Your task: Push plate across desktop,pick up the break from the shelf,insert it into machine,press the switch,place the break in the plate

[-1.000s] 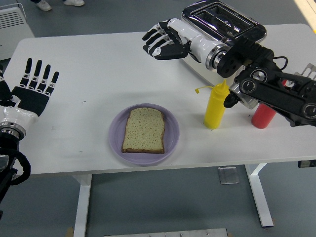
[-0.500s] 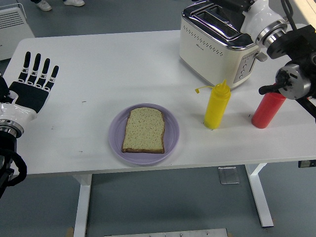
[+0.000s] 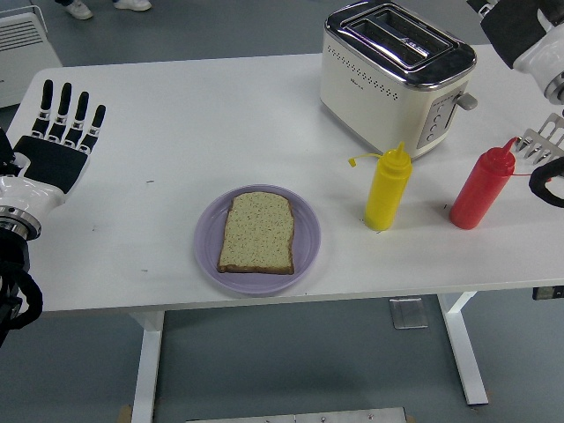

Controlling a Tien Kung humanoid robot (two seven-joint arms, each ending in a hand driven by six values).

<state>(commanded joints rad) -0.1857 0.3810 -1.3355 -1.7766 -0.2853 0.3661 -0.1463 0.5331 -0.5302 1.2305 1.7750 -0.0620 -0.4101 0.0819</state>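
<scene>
Purple plate [image 3: 304, 256] sitting low centre on the white table [image 3: 176, 115], slice of bread [image 3: 256, 232] lying flat on it, nothing on top or crowding it. Just to the right: yellow squeeze bottle [image 3: 387, 189], cap up, then a red squeeze bottle [image 3: 479, 189] further right, the two well apart from each other. Cream and chrome toaster [image 3: 397, 75] at upper right behind both bottles, slots empty, lever on its right end. White box with vents [image 3: 25, 40] in the upper left corner, off the table.

Left hand [image 3: 55, 150] at the far left edge, over the table, palm flat, fingers [image 3: 64, 107] straight and spread, holding nothing. Well apart from the plate.

Right hand barely in frame: only a bit of black and white arm [image 3: 529, 31] at the top right corner; the metal parts at the right edge near the red bottle are a separate rack. Can't tell what its fingers are doing.
</scene>
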